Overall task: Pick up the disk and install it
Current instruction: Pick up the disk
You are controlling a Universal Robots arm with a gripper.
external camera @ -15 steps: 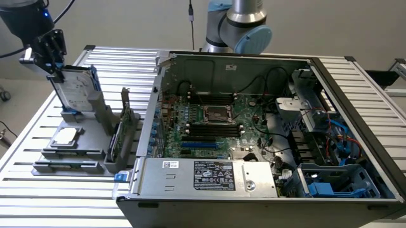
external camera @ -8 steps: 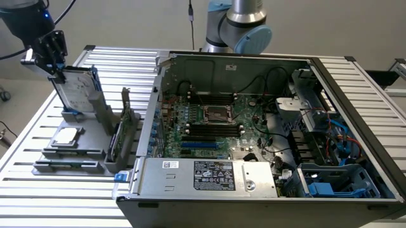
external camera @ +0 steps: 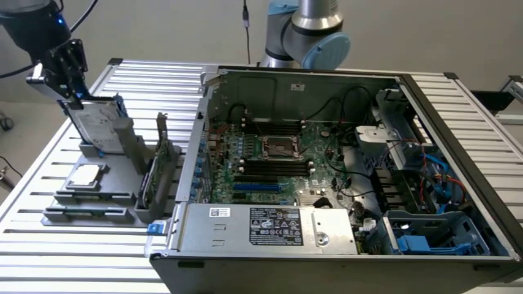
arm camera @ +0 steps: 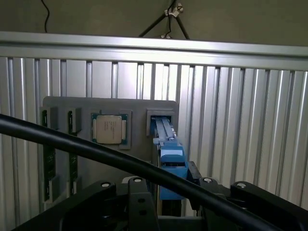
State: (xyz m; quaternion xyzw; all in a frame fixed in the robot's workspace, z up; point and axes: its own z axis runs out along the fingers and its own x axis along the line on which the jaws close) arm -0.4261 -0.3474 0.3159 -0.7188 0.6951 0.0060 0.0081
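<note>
— Slatted metal table point(external camera: 466, 104), so what's on it, count-wise?

— One open computer case point(external camera: 245, 228), one grey holder point(external camera: 90, 199), one square chip point(external camera: 86, 176) lying flat on the holder, and one disk point(external camera: 98, 125). The disk stands upright in a holder slot at the exterior view's left: silver-grey, white label, blue frame.

— And the gripper point(external camera: 72, 101)?

— Right at the disk's top edge. Clamped or loose, can't tell, honestly. The wrist view looks down the blue edge and adds what look like two green memory sticks point(arm camera: 45, 159) slotted near the chip.
</note>
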